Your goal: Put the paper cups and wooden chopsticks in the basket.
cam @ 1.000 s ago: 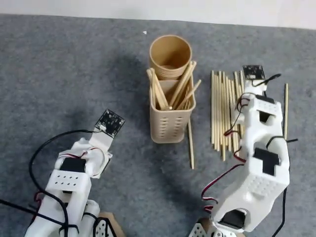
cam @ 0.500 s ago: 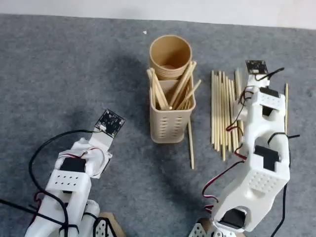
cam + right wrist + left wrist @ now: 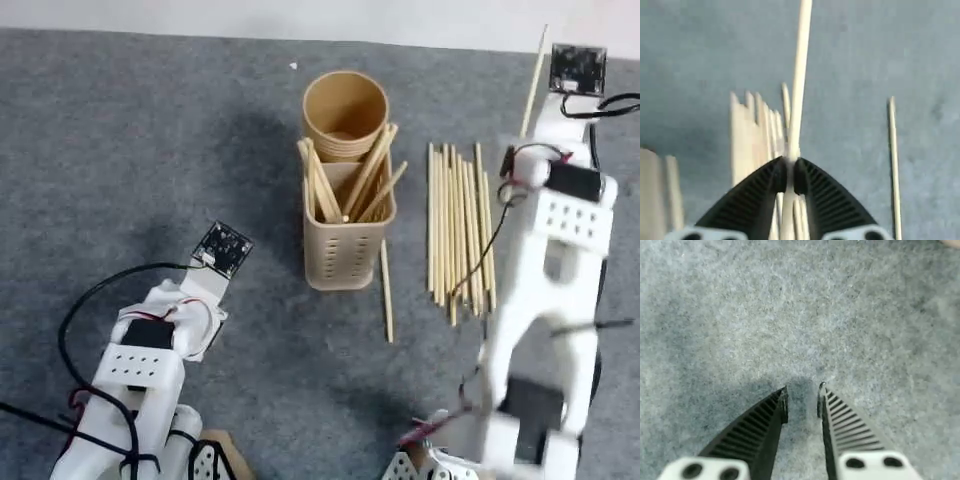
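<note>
One chopstick (image 3: 802, 60) is clamped pretty thinly by the right hand (image 3: 790, 170). Could easily be twisted loose and dropped short of the basket (image 3: 345, 255).

No legible text, label, brand, number or sign on any surface.

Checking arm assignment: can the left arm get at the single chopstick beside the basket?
Probably yes: the left gripper is open and empty; bare carpet leads to the chopstick, its near end clear of the basket.
</note>
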